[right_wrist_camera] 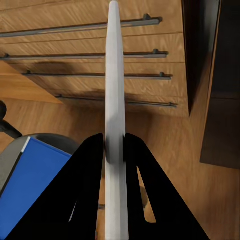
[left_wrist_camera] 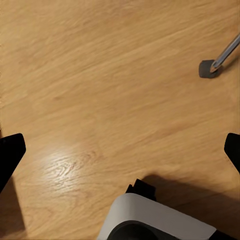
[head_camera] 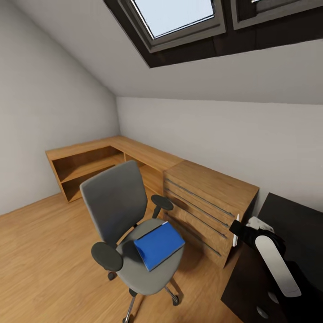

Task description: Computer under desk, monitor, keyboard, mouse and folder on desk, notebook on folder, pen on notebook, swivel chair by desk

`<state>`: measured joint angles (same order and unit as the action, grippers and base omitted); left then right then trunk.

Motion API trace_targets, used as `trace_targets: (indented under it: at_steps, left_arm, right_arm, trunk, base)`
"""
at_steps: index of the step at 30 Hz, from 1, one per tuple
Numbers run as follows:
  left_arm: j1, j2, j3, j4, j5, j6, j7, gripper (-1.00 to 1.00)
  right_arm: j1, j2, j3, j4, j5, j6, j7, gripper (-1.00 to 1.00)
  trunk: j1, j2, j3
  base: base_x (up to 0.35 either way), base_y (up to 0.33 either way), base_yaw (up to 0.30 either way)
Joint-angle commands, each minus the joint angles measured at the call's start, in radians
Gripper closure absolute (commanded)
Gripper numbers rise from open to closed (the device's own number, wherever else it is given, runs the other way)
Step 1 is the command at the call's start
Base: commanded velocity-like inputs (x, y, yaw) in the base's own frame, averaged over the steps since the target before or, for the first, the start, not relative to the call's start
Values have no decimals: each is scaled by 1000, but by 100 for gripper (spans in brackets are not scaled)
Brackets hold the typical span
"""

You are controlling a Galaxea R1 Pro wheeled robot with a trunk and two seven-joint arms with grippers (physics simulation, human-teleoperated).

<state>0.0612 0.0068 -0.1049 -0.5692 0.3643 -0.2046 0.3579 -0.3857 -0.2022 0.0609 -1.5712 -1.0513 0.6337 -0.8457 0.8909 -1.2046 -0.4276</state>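
Beside the wooden chest of drawers [head_camera: 211, 202], the grey swivel chair [head_camera: 119, 202] is standing on the wood floor [head_camera: 45, 251], carrying the blue folder [head_camera: 159, 245] flat on its seat. Next comes the folder, I judge. The right gripper [right_wrist_camera: 114, 150] is clenching a thin grey slab edge-on, seemingly the notebook [right_wrist_camera: 114, 75], so it is best set on the black desk [head_camera: 296, 220] first. The left gripper [left_wrist_camera: 120, 150] is hanging spread and empty above the floor.
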Motion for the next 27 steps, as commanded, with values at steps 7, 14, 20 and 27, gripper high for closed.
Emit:
trace_targets:
  at_steps: [7,14,20,27]
  left_arm:
    - [0,2,-7,-1,9,-4,7,-100]
    - [0,1,-9,-1,8,-4,7,-100]
    - [0,2,-9,0,9,-1,7,-100]
    - [0,2,-9,1,9,-2,7,-100]
  right_arm:
    - [-1,1,3,-1,-7,0,-10,100]
    - [-1,0,2,-1,-7,0,-10,100]
    - [-1,0,1,-1,-7,0,-10,100]
    - [-1,0,-1,-1,-7,0,-9,100]
  trunk:
    - [-27,49,21]
    - [-54,98,46]
    - [-77,140,66]
    - [-81,147,70]
  base:
    - [0,0,0]
    - [0,0,-71]
    - [0,0,-31]
    - [0,0,-16]
